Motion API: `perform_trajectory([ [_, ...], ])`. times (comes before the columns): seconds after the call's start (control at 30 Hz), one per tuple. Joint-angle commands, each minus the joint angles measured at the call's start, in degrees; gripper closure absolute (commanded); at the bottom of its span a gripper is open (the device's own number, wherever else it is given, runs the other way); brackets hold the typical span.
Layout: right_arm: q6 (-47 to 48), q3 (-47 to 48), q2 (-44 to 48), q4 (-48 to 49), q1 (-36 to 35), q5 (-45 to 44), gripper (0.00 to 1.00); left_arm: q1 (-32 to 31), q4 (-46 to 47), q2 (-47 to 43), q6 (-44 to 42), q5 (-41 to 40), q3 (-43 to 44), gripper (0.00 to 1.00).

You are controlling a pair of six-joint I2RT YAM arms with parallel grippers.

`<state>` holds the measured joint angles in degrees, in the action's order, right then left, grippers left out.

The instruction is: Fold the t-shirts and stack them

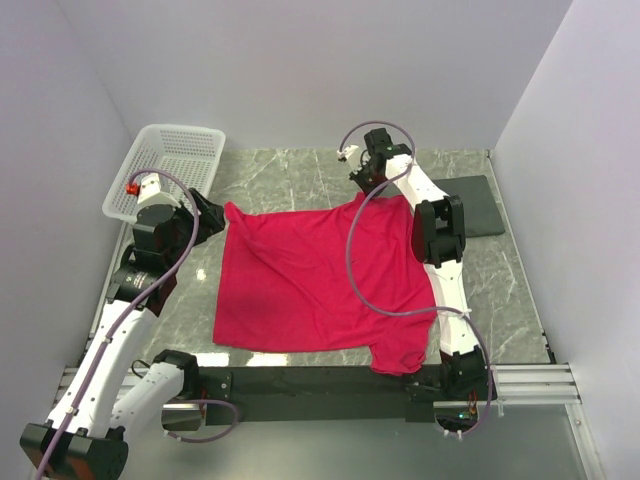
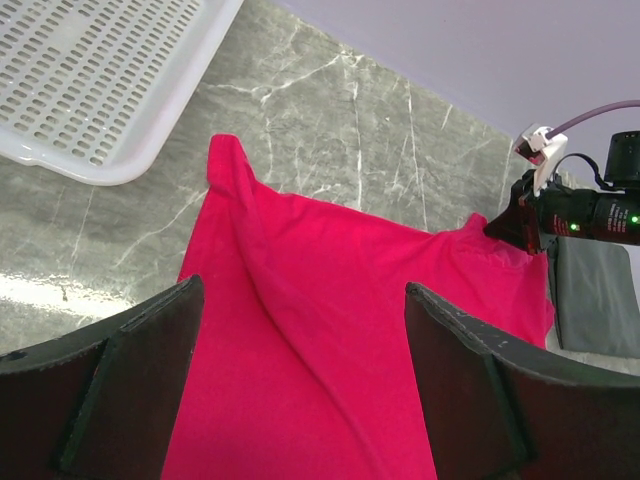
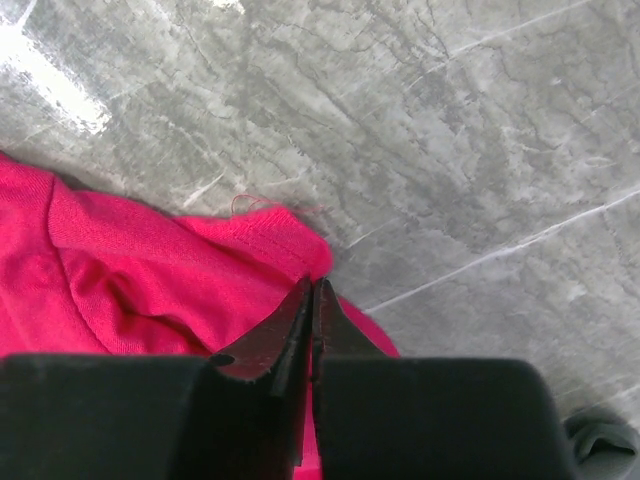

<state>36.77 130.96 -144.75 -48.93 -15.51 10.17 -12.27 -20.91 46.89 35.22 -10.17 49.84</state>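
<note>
left tool (image 2: 302, 290) wide open, right tool (image 3: 312, 285) pinched shut, arm seemingly outstretched

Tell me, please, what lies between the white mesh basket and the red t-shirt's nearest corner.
Only bare marble tabletop separates the white mesh basket from the red t-shirt; the left wrist view shows that gap plainly.

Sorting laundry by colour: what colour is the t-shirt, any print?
Plain crimson red t-shirt, no print visible; clearest in the top external view.
</note>
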Motion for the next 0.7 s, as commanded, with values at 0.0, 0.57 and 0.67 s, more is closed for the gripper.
perform_trajectory([
  [0.0, -0.5, 1.3, 0.6, 0.8, 0.1, 0.3, 0.96, 0.2, 1.3, -0.2, 0.6, 1.0, 1.2, 0.14],
  [0.57, -0.1, -10.8, 18.0, 18.3, -0.6, -1.5, 1.0, 0.2, 3.9, -0.5, 1.3, 2.7, -1.2, 0.14],
  [0.67, 0.2, -12.3, 19.1, 20.1, -0.8, -2.6, 1.0, 0.2, 4.1, -0.7, 1.4, 3.0, -1.9, 0.14],
])
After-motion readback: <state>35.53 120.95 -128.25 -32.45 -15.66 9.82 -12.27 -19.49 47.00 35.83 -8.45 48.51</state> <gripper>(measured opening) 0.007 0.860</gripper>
